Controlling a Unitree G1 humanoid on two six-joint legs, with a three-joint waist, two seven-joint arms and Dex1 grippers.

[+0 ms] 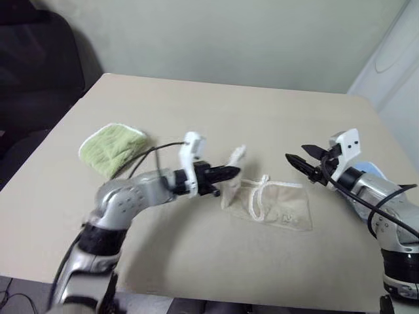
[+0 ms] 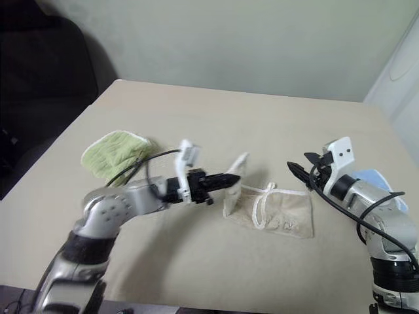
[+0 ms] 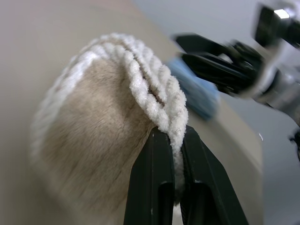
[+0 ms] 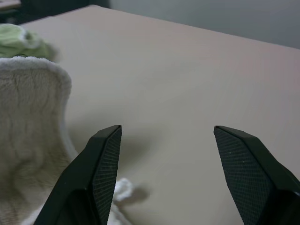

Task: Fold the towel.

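The beige towel (image 1: 278,208) with white corded edging lies on the table's middle, its white loop (image 1: 264,178) on top. My left gripper (image 1: 234,172) is shut on the towel's left corner and holds it lifted off the table, the cloth hanging down from the fingers. In the left wrist view the black fingers (image 3: 151,180) pinch the white corded edge (image 3: 150,89). My right gripper (image 1: 300,163) hovers open to the right of the towel, apart from it, with nothing between its fingers (image 4: 107,171). The raised towel corner (image 4: 28,117) stands to the left of it.
A green towel (image 1: 111,148) lies bunched on the table's left side. A light blue towel (image 1: 374,171) sits at the right, partly behind my right arm. The beige table (image 1: 209,111) ends near the front; a dark chair (image 1: 33,72) stands at far left.
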